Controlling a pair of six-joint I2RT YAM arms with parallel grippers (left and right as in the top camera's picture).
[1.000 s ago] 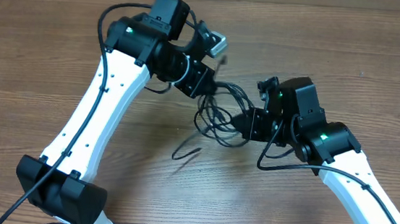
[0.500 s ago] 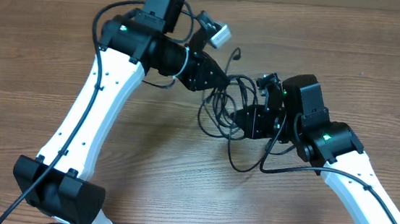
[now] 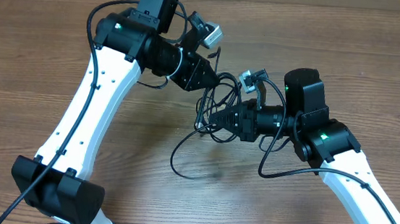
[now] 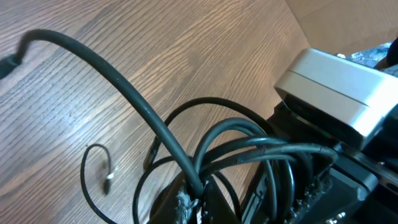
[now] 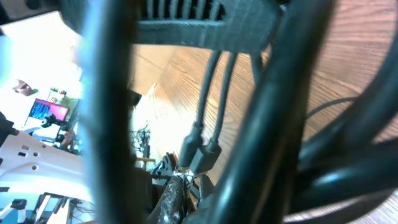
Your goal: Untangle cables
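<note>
The left tool (image 3: 210, 79) and right tool (image 3: 209, 120) are each pinching the cables (image 3: 221, 99), which are hanging bunched between them above the surface (image 3: 351, 45). Judging from this, pulling apart is risking cinching the knot tighter, or a strand slipping free.

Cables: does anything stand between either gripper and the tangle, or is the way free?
Nothing visible stands in the way. The left gripper and the right gripper are both inside the cables, with cords pinched at their tips and loops hanging between the two arms.
</note>
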